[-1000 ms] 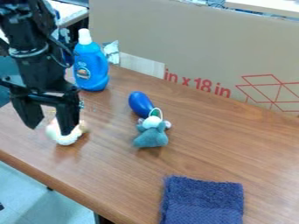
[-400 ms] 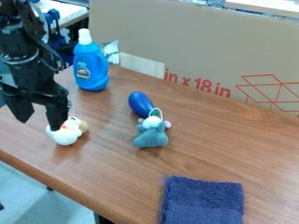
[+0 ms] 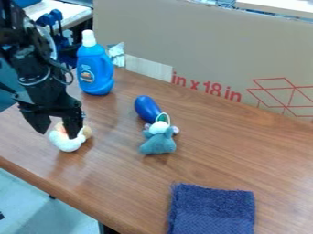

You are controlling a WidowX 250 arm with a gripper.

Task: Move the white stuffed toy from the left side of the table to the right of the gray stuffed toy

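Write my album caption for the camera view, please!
A black gripper closes around a white toy on a wooden table with a blue bottle, a grey toy and a blue cloth.

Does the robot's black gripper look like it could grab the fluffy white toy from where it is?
Probably yes. The gripper is down on the white toy, closing around it, and I see nothing blocking it.

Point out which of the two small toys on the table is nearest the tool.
The white toy, right under the tool. The grey-teal toy sits well away from it, by the shiny blue object.
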